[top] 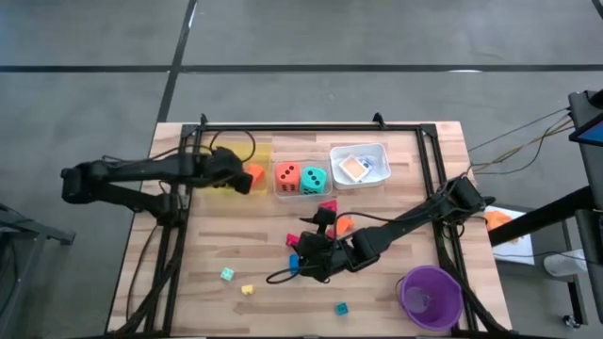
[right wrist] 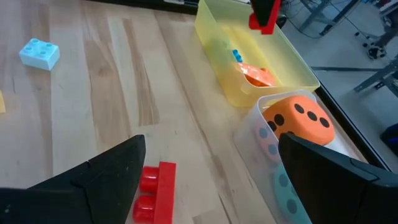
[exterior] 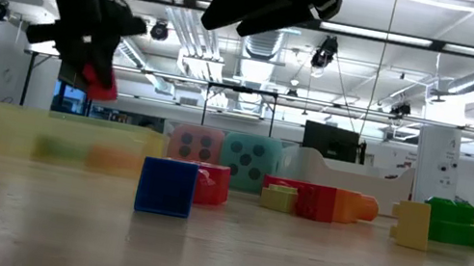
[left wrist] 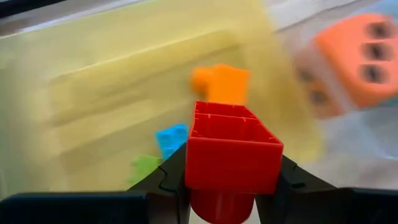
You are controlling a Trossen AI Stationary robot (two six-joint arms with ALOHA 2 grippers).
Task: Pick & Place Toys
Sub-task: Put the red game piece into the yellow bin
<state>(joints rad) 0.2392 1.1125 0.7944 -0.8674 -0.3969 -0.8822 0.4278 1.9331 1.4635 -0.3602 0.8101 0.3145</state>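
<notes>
My left gripper (top: 249, 175) is shut on a red block (left wrist: 233, 152) above the yellow tray (top: 226, 151), which holds orange (left wrist: 221, 81), blue (left wrist: 171, 138) and green (left wrist: 144, 167) blocks. The held block also shows in the low view (exterior: 101, 82). My right gripper (right wrist: 211, 180) is open high over the table's middle (top: 303, 256), with a red block (right wrist: 155, 190) lying on the wood beside one finger. The orange die (top: 287, 175) and teal die (top: 314, 179) sit in the clear tray. Cards (top: 354, 167) lie in the white tray. My left gripper pinches the red block by two opposite side walls (left wrist: 193, 163) between its two fingers. The fingers come from above, slanting down toward the tray. The block is lifted clear above the yellow tray (left wrist: 112, 93).
Loose blocks lie on the wood: pink (top: 327, 207), orange (top: 344, 226), red (top: 292, 240), blue (top: 294, 263), light blue (top: 227, 274), yellow (top: 248, 289), teal (top: 341, 308). A purple cup (top: 431, 297) stands at the near right. A black frame (top: 311, 127) borders the table.
</notes>
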